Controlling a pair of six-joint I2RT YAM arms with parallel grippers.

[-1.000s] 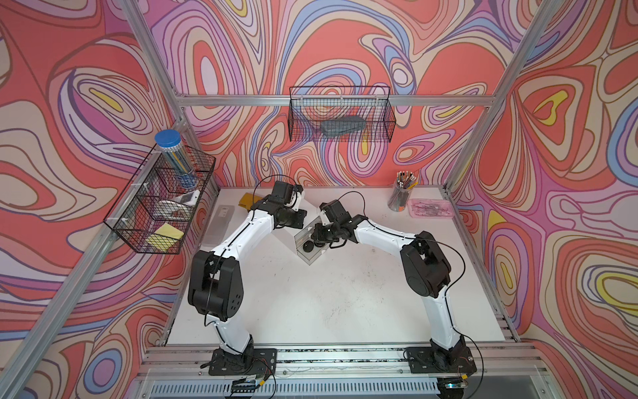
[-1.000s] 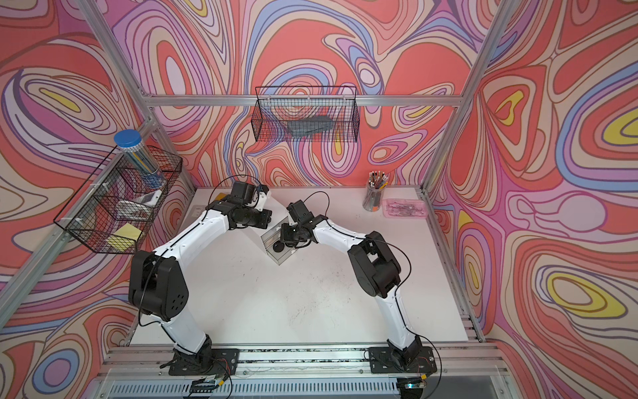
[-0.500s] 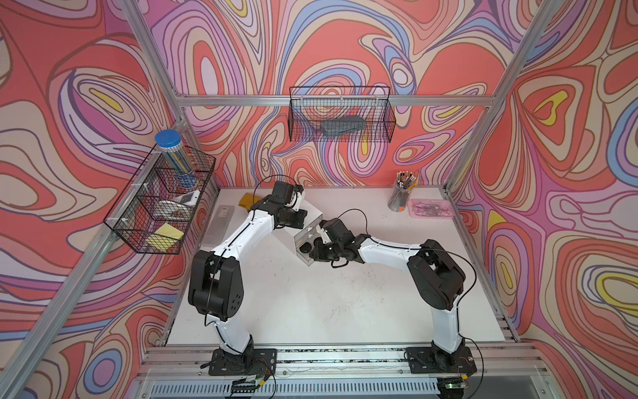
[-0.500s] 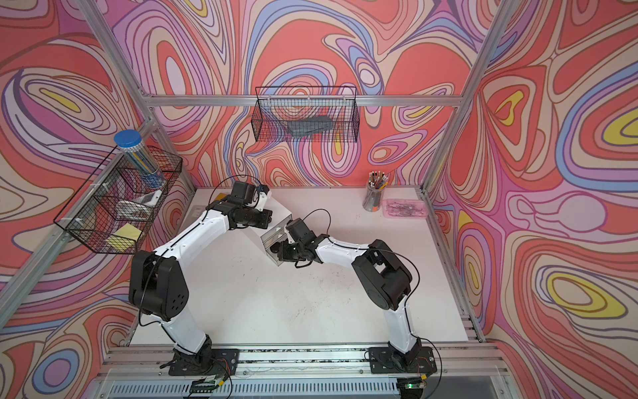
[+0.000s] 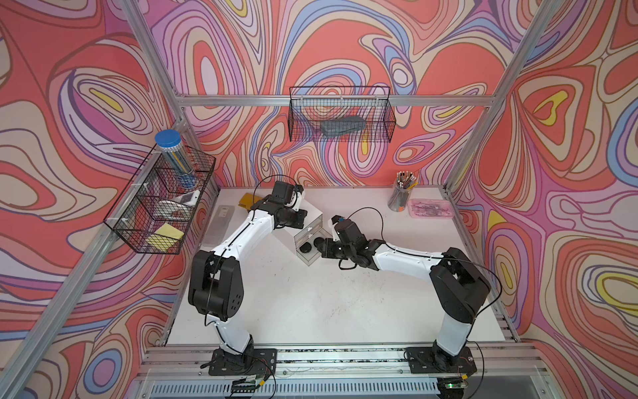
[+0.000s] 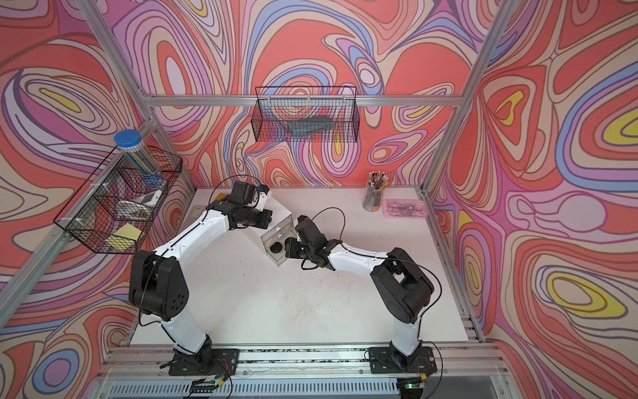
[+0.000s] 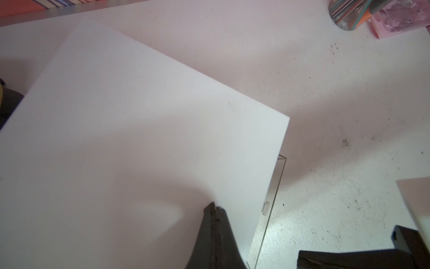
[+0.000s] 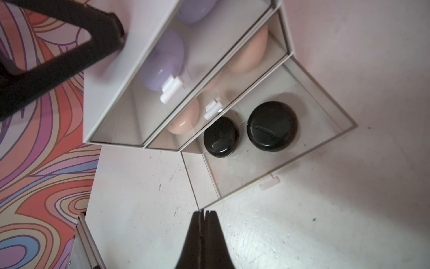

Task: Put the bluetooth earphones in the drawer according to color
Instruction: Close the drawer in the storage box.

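1. the black two-fingered left gripper (image 7: 215, 209) has its jaws pressed together with nothing between them. its tips rest on the flat top of the small white cube-shaped cabinet with three clear plastic drawers (image 7: 139, 139), near the front edge. we read this as steadying the box.
2. in the right wrist view, the top drawer holds the smooth lilac purple pebble-shaped cases (image 8: 162, 67) and the middle drawer holds the pale pink pebble-shaped cases (image 8: 251, 53). both drawers look pushed in. we cannot count the pink ones through the plastic.
3. the clear plastic bottom drawer (image 8: 279, 166) stands pulled out over the white table (image 5: 310, 304). the two glossy black round cases (image 8: 272, 125) lie side by side on its floor, not touching.
4. the right gripper (image 8: 204, 213) is also closed and empty. it sits low over the table with its tips right at a front corner of the pulled-out drawer. we cannot tell whether they touch it.
5. every case we can see lies with its own colour, so we judge that only closing the bottom drawer remains.
6. the drawer slides from its front wall straight back into the cabinet, away from the right gripper. the right arm is the nearer one.
7. the small handle in the middle of the front wall lies off to one side of the tips. we expect a push at the corner could skew the drawer.
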